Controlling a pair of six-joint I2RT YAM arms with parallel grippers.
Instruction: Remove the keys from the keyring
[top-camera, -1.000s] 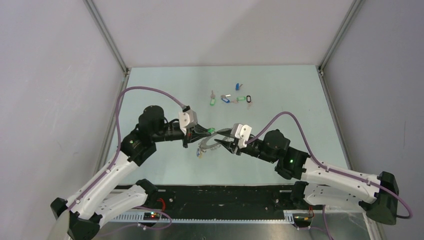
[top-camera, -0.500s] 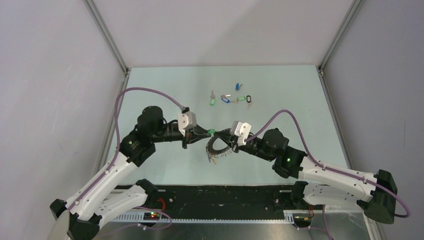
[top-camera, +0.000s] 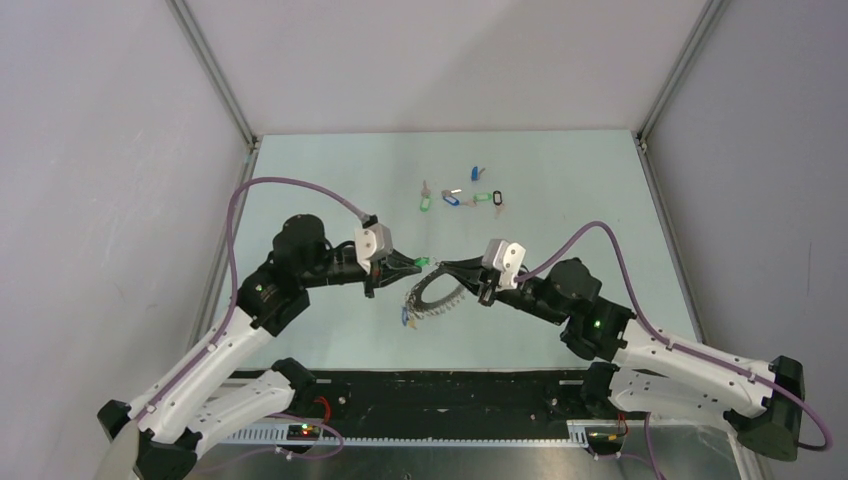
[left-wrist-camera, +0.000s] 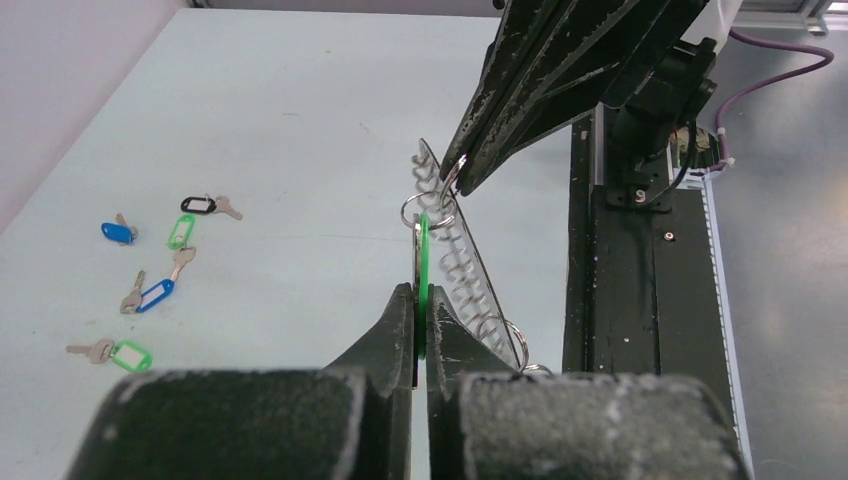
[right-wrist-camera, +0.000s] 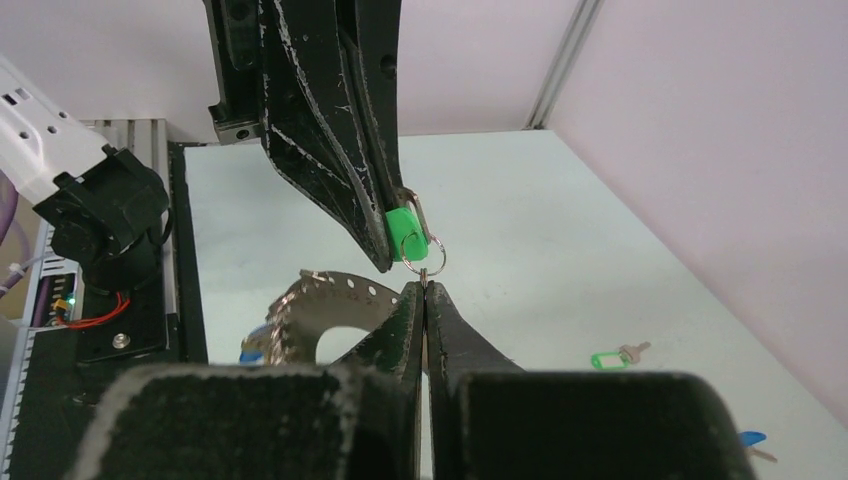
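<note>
Both arms meet tip to tip above the middle of the tabletop (top-camera: 560, 200), with the work hanging between them. The left end effector (top-camera: 414, 264) is pressed together on the green tag (left-wrist-camera: 422, 262) of one key. The tag lies flat between the fingers, its long axis running straight out along them toward the right arm. At the tag's far end a small wire loop (left-wrist-camera: 424, 212) links it to the keyring (left-wrist-camera: 470, 275).

The right end effector (right-wrist-camera: 425, 288) is also pressed together, its tips directly under that loop. It seems to pinch a small wire ring linked to the loop, though the contact is too fine to be sure. The keyring hangs clear of the tabletop, below and between the two tips. It shows edge-on from the left wrist and as a toothed arc from the right wrist, with more keys dangling at its low end.

Five loose keys (top-camera: 461, 196) lie well apart at the far side, so the task looks well advanced, with this green key in hand.

The coming move turns on that short line from tag to loop to small ring. The key lies on the left arm's side and the keyring on the right's, so drawing the tips apart along the tag's axis should work the loop off. Off-axis pulling would likely twist the loop.
</note>
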